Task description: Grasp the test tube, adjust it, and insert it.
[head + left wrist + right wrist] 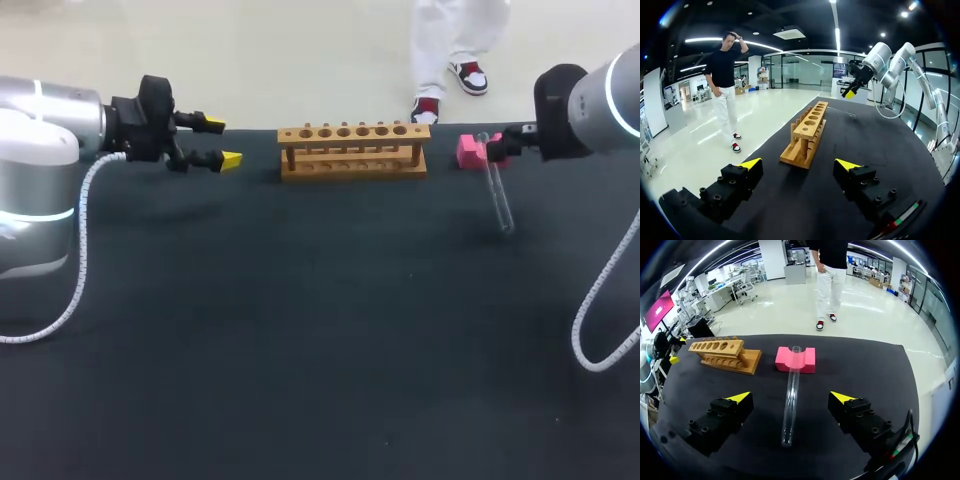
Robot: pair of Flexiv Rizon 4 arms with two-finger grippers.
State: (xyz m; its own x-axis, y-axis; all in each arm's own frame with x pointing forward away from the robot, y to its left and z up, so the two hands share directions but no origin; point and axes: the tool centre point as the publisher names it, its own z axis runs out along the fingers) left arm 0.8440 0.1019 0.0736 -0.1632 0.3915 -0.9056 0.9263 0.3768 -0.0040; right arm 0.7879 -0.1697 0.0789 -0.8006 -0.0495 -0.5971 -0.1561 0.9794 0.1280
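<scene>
A clear glass test tube (497,195) lies on the dark table, its far end propped in the groove of a pink block (468,150). In the right wrist view the tube (792,377) runs lengthwise between the fingers of my right gripper (790,397), which is open and does not touch it. The pink block (805,360) is just ahead of that gripper. A wooden rack (354,150) with a row of holes stands at the table's back middle. My left gripper (222,142) hovers to the left of the rack, open and holding nothing. In the left wrist view the rack (807,132) stands straight ahead of my left gripper (798,164).
The black table mat (300,330) stretches wide towards the front, with nothing on it there. The far table edge runs just behind the rack and the pink block. White cables hang from both arms at the sides.
</scene>
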